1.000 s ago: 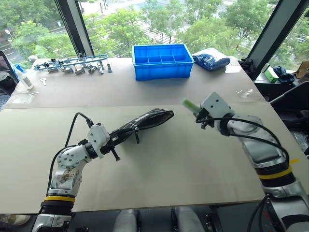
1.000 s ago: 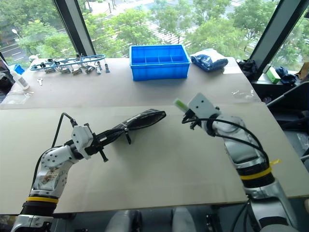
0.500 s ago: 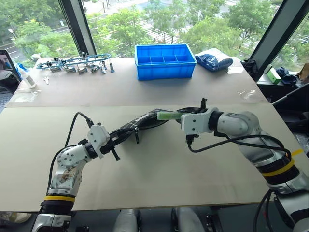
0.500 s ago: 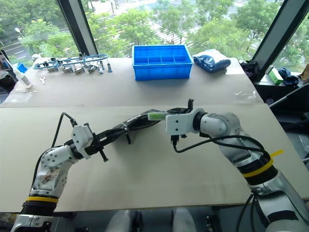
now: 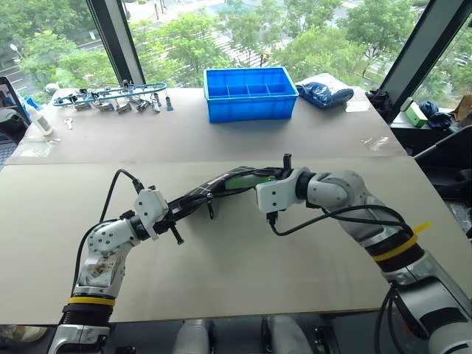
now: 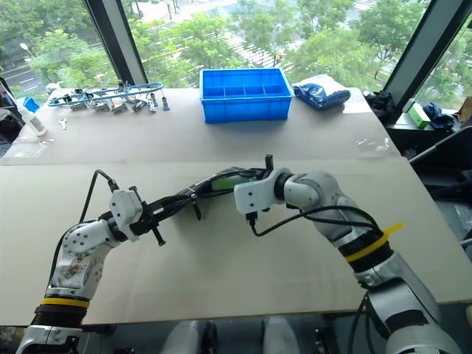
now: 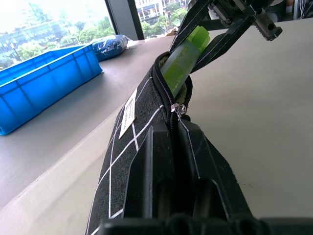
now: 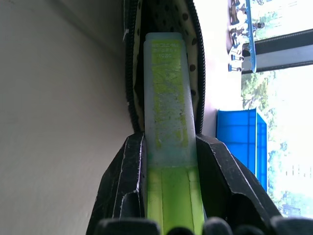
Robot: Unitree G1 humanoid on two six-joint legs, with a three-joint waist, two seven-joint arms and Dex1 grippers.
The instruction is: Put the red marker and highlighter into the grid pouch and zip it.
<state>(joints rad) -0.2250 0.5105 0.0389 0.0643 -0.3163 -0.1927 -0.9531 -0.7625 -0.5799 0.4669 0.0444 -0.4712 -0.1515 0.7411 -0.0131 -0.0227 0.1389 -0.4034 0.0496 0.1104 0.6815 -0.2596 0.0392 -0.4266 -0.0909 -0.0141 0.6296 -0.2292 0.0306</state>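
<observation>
1. Here the left gripper (image 5: 171, 215) stays pinched flat on the near end of the pouch (image 5: 217, 186), which is soft, limp fabric, best held by its rim.
2. The highlighter (image 8: 169, 117), light, stiff and slick, sits barrel-first in the pouch mouth.
3. The right gripper (image 5: 267, 177) clamps the highlighter's cap end.

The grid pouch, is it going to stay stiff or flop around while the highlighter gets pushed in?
Probably floppy: the grid pouch is soft fabric and sags between the left gripper and its open mouth. It likely gives as the highlighter enters, so the left grip matters. It looks light.
</observation>
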